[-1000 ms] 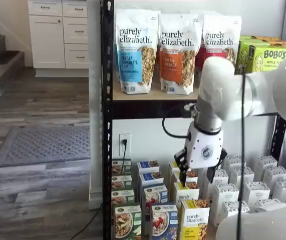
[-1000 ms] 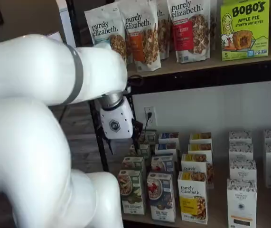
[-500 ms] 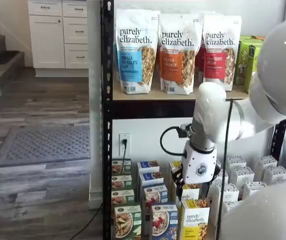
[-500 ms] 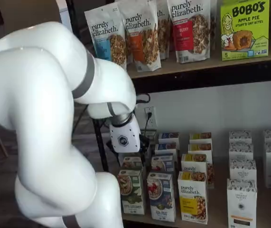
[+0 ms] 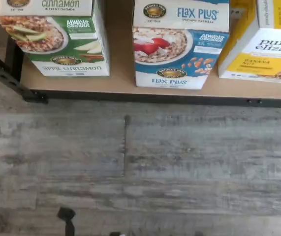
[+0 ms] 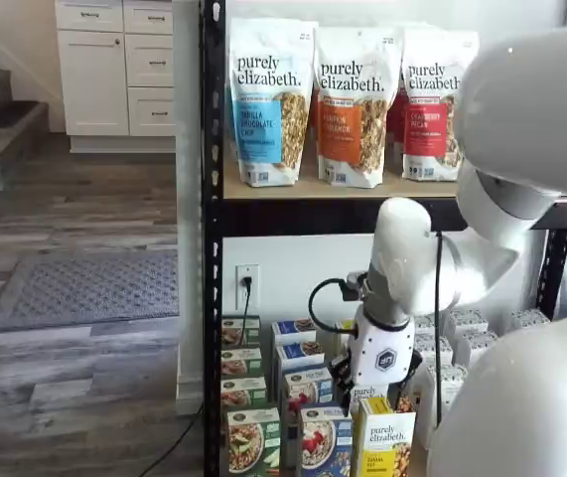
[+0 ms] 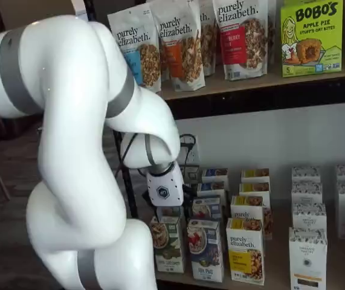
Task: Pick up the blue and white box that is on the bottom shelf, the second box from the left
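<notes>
The blue and white box, marked "Flax Plus" with a bowl and red berries, stands at the front of the bottom shelf in the wrist view. It has a green-banded box on one side and a yellow "purely elizabeth" box on the other. It shows in both shelf views, with more boxes like it in a row behind. My gripper hangs in front of the shelf, over the floor. Its two black fingers show with a gap and hold nothing. In a shelf view its white body sits above the green box.
Black rack posts frame the shelves. The upper board carries granola bags and green Bobo's boxes. Rows of white boxes fill the right of the bottom shelf. Wood floor lies in front. My large white arm fills much of both shelf views.
The arm has bent down. My gripper has moved lower and a little leftward, still in front of the shelf.
</notes>
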